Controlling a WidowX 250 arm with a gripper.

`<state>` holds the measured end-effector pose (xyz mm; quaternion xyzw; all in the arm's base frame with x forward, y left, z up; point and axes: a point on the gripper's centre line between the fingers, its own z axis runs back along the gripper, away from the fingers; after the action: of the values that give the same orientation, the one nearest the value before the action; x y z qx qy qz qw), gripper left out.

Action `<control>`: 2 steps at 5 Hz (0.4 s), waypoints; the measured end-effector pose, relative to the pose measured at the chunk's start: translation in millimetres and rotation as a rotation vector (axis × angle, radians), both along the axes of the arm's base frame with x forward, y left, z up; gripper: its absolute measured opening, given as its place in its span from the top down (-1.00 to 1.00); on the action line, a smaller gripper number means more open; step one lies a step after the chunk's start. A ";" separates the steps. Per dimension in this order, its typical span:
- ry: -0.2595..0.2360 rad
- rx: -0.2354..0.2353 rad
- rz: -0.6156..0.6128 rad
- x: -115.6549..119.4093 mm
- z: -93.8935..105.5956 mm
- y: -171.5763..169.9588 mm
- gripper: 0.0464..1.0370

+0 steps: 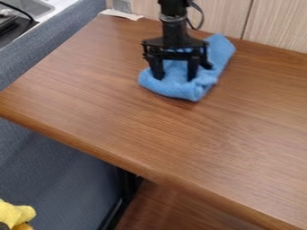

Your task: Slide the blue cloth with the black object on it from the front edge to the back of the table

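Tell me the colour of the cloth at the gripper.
The cloth is blue, seen best in the camera view.

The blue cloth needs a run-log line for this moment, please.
hand: fingers apart, pointing down at blue cloth | contact: cannot tell | cloth: crumpled, on wooden table | yellow item: lower left

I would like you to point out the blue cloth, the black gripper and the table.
Blue cloth point(185, 91): camera view, on its near end.
Black gripper point(174, 79): camera view, midway between its fingertips.
Table point(135, 134): camera view, on its bare wooden top.
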<state>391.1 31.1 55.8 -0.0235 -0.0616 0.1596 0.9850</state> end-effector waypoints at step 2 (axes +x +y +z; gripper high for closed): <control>-0.031 0.006 0.116 12.1 13.5 38.0 -0.92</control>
<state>403.2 69.1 69.2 -0.0194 -0.0784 0.2161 0.9730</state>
